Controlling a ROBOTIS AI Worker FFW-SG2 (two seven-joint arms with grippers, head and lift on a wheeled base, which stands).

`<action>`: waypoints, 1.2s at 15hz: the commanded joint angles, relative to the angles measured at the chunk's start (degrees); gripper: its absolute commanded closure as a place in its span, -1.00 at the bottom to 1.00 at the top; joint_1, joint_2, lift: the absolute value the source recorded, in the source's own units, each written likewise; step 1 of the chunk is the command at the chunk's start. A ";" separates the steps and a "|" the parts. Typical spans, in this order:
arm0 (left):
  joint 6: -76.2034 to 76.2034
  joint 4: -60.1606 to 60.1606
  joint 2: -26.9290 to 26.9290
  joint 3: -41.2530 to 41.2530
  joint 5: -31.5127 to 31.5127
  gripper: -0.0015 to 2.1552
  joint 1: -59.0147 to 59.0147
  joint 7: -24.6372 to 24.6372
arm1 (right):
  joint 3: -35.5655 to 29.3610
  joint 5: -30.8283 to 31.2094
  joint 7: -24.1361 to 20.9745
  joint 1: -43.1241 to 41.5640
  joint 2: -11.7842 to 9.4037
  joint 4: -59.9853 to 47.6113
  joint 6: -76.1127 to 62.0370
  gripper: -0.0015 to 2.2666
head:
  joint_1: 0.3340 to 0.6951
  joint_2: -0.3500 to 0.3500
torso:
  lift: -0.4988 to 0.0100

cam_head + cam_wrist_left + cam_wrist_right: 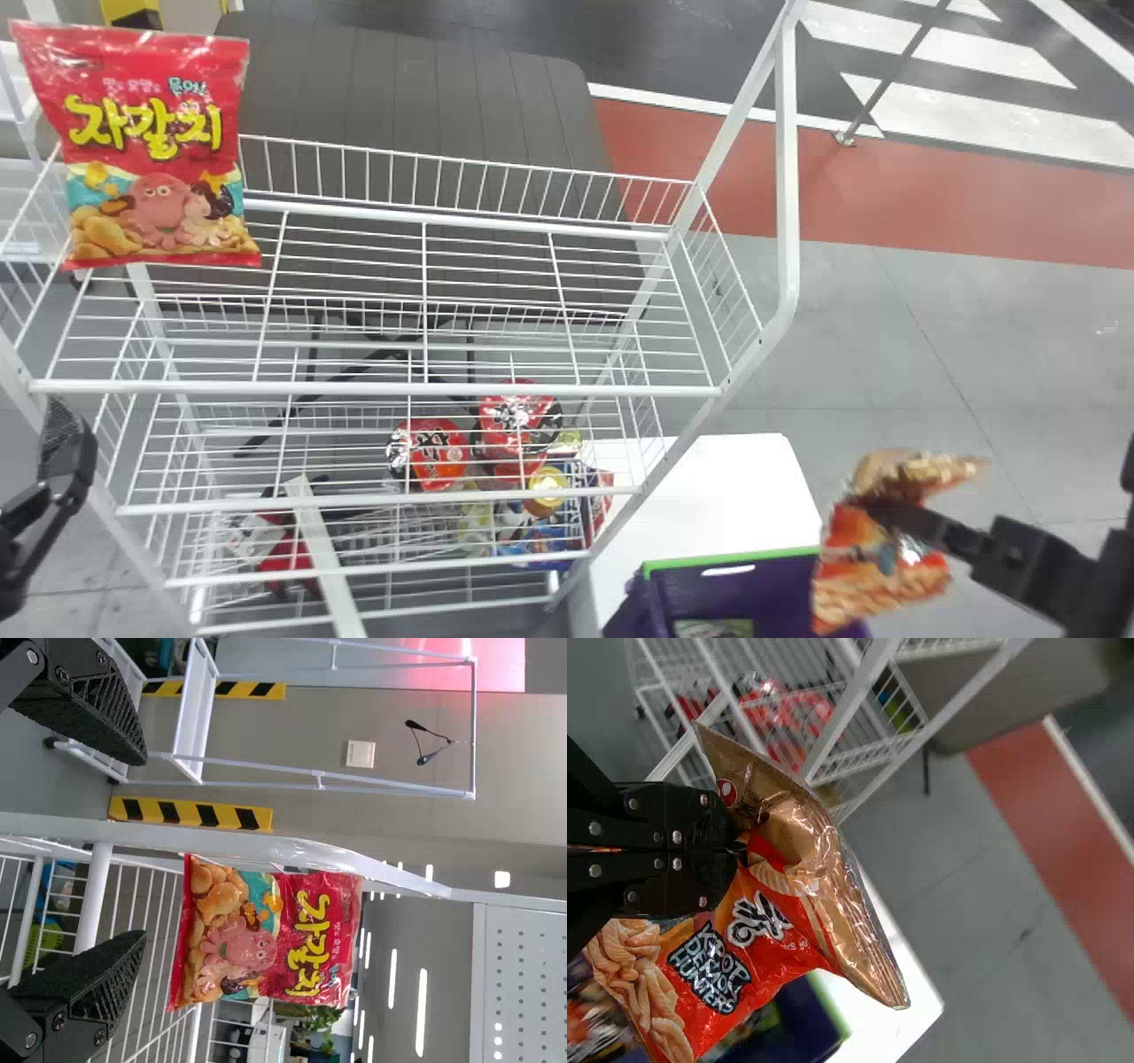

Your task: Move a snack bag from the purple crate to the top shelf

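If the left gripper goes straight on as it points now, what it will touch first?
The left gripper would probably meet the white post first; the red snack bag is close beside that line. Depth is unclear.

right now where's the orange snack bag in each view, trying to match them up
Head view: the orange snack bag is at the lower right, overlapping the purple crate.
Left wrist view: not in it.
Right wrist view: left half to the middle, pinched in the right hand.
Shared landmark: the white wire rack, in all three.
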 commanded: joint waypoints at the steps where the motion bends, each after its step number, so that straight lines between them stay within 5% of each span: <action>1: 0.00 0.09 -0.01 0.05 0.02 -0.87 -0.03 0.00 | 2.81 -2.50 0.70 -1.15 2.60 -9.42 0.29 0.99 | 1.00 -0.91 | 0.96; 4: -0.18 0.09 -0.01 0.05 0.02 -0.87 -0.03 0.00 | 5.10 -11.20 -0.18 -4.13 3.12 -15.13 0.29 0.99 | 1.00 -0.57 | 0.96; 8: -0.35 0.00 -0.01 0.22 0.02 -0.87 -0.03 0.00 | 15.21 -14.46 -5.19 -5.72 3.44 -17.59 0.29 0.99 | 1.00 -0.20 | 0.96; 12: -0.35 -0.09 0.08 0.14 0.02 -0.87 0.06 0.00 | 24.35 -33.27 -19.78 0.26 3.44 -13.02 0.29 0.99 | 1.00 0.12 | 0.96; 15: -0.35 -0.35 0.17 0.14 -0.07 -0.87 0.32 0.00 | 36.21 -34.06 -24.17 6.41 3.44 -7.93 0.29 0.99 | 1.00 0.54 | 0.96; 18: -0.18 -1.05 0.35 0.40 -0.07 -0.87 0.94 0.00 | 41.22 -35.11 -26.11 7.03 3.44 -5.82 0.29 0.99 | 1.00 0.86 | 0.96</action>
